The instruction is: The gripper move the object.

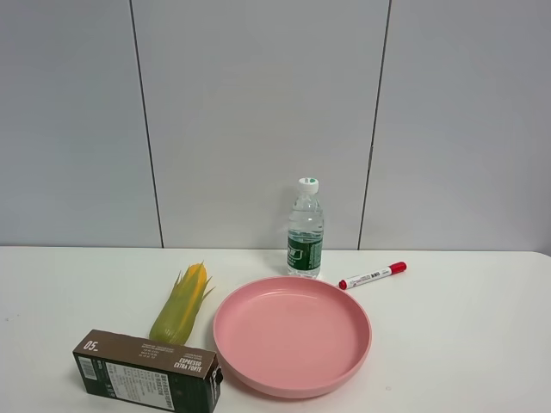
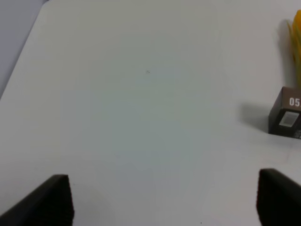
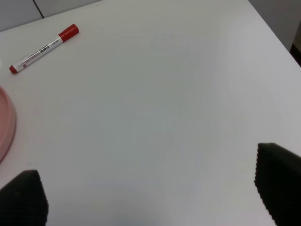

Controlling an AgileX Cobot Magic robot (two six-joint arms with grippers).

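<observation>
The dark brown carton [image 1: 148, 372] printed "05" and "ESPRESSO EXTRA FORTE" lies on its long side at the front left of the white table. Its end face shows in the left wrist view [image 2: 286, 114]. Neither arm shows in the exterior high view. My left gripper [image 2: 164, 200] is open and empty over bare table, well apart from the carton. My right gripper [image 3: 150, 197] is open and empty over bare table on the right side.
A green-yellow corn cob [image 1: 182, 305] lies just behind the carton. A pink plate [image 1: 293, 380] sits in the middle front. A water bottle [image 1: 306, 231] stands behind it. A red-capped marker [image 1: 372, 275] lies to the bottle's right, also in the right wrist view [image 3: 43, 49].
</observation>
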